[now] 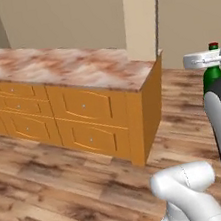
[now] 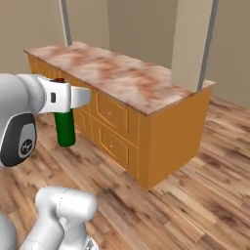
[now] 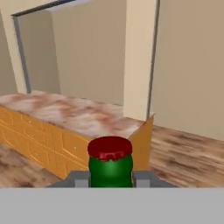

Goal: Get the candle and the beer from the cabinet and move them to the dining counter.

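Hand (image 3: pixel 110 180) clamps the beer (image 3: pixel 110 164) by its neck, upright so I don't tip it, in the air well short of the dining worktop (image 1: pixel 60 67), off its pillar-end corner.

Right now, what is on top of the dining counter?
Nothing can be seen on the dining counter; its marbled top looks bare. The tool holds the beer beside it. The arm covers only some of its drawer front.

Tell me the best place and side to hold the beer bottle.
The beer stands upright, so grip its slim neck just under the red cap from the side, fingers level. The hand is shut on it that way now, body hanging free beside the dining counter.
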